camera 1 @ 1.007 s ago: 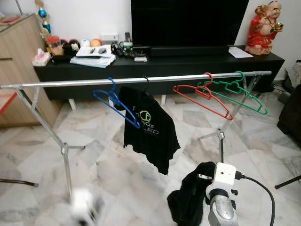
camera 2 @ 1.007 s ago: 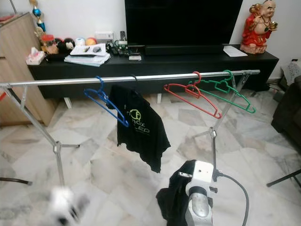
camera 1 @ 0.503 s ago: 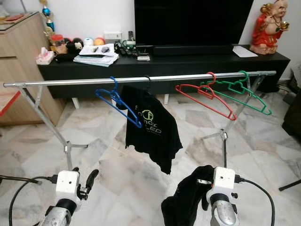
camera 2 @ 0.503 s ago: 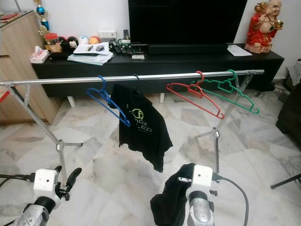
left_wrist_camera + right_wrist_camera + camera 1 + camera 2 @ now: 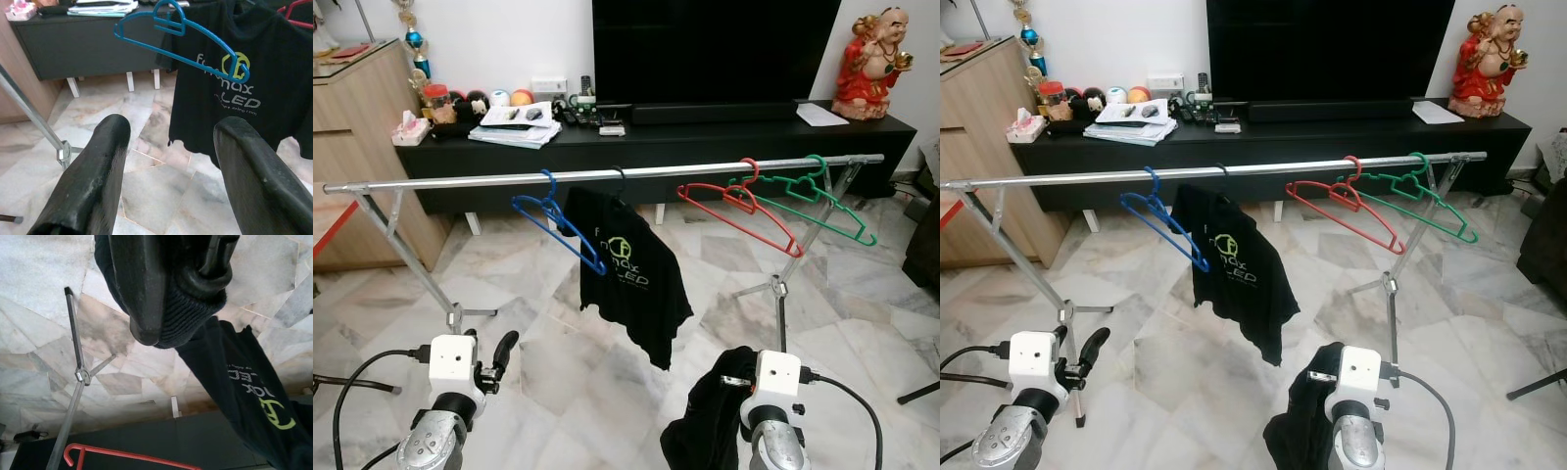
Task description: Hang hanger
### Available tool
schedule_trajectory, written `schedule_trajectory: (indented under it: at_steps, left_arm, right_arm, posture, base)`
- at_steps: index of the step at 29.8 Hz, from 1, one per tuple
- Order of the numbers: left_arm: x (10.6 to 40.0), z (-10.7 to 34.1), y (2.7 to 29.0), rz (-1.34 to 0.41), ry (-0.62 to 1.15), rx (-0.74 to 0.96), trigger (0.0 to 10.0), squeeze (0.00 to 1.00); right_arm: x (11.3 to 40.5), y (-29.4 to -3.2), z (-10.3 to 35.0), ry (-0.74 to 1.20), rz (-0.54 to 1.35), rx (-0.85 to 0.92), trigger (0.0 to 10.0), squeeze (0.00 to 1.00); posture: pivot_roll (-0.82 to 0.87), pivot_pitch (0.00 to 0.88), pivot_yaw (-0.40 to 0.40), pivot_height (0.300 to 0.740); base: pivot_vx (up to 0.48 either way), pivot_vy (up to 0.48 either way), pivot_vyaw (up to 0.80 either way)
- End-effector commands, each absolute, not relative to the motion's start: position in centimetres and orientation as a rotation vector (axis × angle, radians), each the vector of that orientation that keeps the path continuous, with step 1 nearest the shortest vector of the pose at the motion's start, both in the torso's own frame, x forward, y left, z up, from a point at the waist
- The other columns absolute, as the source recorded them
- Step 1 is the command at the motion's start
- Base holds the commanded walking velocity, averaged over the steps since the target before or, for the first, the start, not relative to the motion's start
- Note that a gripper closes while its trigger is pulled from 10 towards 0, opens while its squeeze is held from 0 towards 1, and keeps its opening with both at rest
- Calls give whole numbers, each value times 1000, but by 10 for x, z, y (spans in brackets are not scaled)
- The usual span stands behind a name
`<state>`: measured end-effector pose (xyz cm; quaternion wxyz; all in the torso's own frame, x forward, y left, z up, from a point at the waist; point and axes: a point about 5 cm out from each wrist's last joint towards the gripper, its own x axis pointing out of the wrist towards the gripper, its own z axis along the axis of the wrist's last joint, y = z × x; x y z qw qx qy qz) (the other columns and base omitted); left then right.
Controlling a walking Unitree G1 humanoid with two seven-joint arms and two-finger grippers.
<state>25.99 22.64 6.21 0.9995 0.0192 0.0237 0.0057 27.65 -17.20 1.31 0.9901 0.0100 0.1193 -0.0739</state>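
Observation:
A silver clothes rail (image 5: 460,180) spans the room. On it hang a blue hanger (image 5: 558,217), a black printed T-shirt (image 5: 631,269) on its own hanger, a red hanger (image 5: 744,208) and a green hanger (image 5: 818,204). Low at the right, my right gripper (image 5: 736,397) is shut on a bunched black garment (image 5: 710,431); the right wrist view shows its ribbed collar (image 5: 195,308) pinched between the fingers. Low at the left, my left gripper (image 5: 166,161) is open and holds nothing, pointing toward the blue hanger (image 5: 181,39) and the shirt (image 5: 244,88).
Behind the rail stands a long black TV console (image 5: 705,137) with a television, papers and small ornaments. A wooden cabinet (image 5: 352,147) is at the far left, a red figurine (image 5: 871,54) at the far right. The rail's crossed legs (image 5: 775,284) rest on marble floor.
My left arm has risen from a blur at the bottom edge into clear view with its fingers apart. The right gripper still holds the black garment. The camera shifted slightly.

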Motion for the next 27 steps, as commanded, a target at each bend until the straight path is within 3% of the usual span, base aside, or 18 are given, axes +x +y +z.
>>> schedule_trajectory:
  at_steps: [1, 20, 27]
  left_arm:
    - [264, 68, 229, 9, 42, 45, 10000, 0]
    - [275, 79, 229, 22, 29, 46, 10000, 0]
    - [278, 81, 226, 20, 25, 44, 10000, 0]
  right_arm:
    - [283, -172, 24, 183, -153, 29, 10000, 0]
    - [289, -169, 28, 168, -124, 33, 10000, 0]
    - [289, -167, 29, 167, -121, 33, 10000, 0]
  posture:
    - [36, 0, 38, 740]
    - [48, 0, 35, 740]
    - [50, 0, 35, 740]
  base:
    - [259, 0, 0]
    - [273, 0, 0]
    - [282, 0, 599]
